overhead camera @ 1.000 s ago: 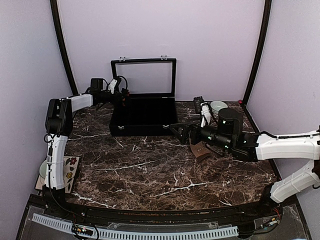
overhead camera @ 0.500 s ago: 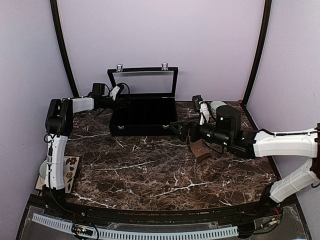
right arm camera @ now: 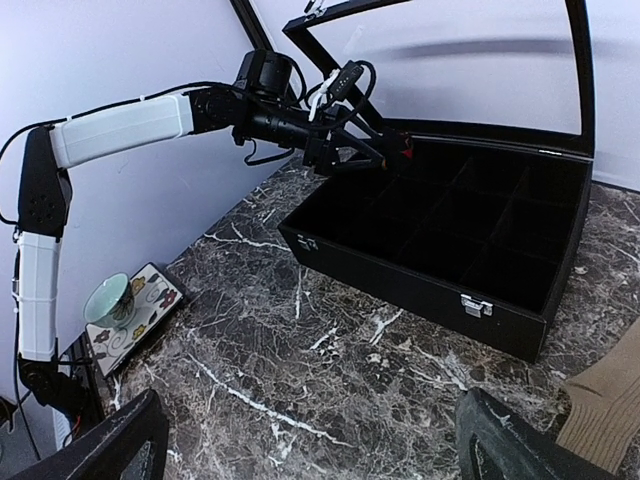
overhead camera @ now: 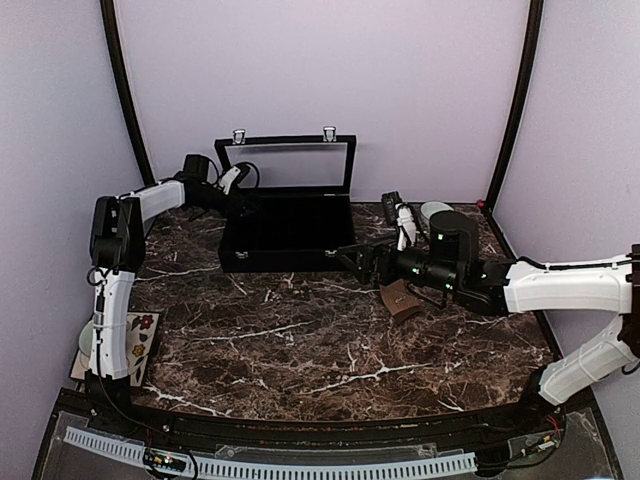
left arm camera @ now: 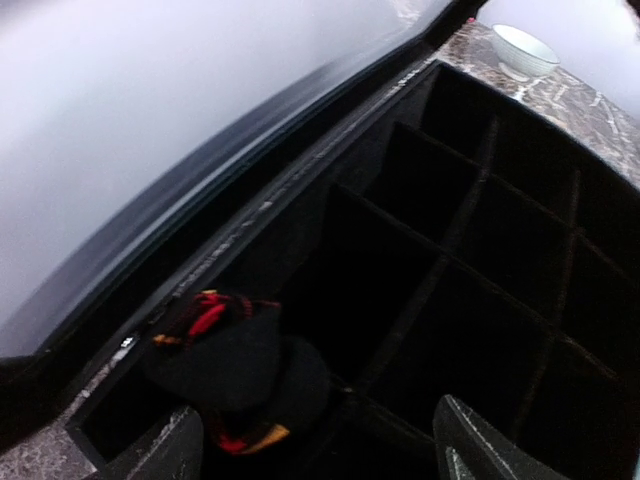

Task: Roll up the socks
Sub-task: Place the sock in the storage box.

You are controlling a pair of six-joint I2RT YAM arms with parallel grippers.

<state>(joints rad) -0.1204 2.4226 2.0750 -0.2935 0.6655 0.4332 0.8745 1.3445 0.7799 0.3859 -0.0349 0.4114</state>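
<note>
Left wrist view shows the left gripper [left arm camera: 318,420] released, its fingers [left arm camera: 165,445] spread wide over the black box [left arm camera: 470,300]; the argyle sock [left arm camera: 235,365] lies bundled in a corner compartment at the box's left end, just beyond the fingertips, with nothing clamped on it; a second ago this gripper was clenched at the same corner. Top external view has the box lid [overhead camera: 285,141] standing upright with both latches along its top edge, where a second ago it leaned lower. Right gripper [right arm camera: 310,420] hangs wide open over the desk [right arm camera: 300,330], grasping nothing, as before; the tan sock [overhead camera: 403,300] lies on the desk outside the box, partly under the right arm, unmoved.
</note>
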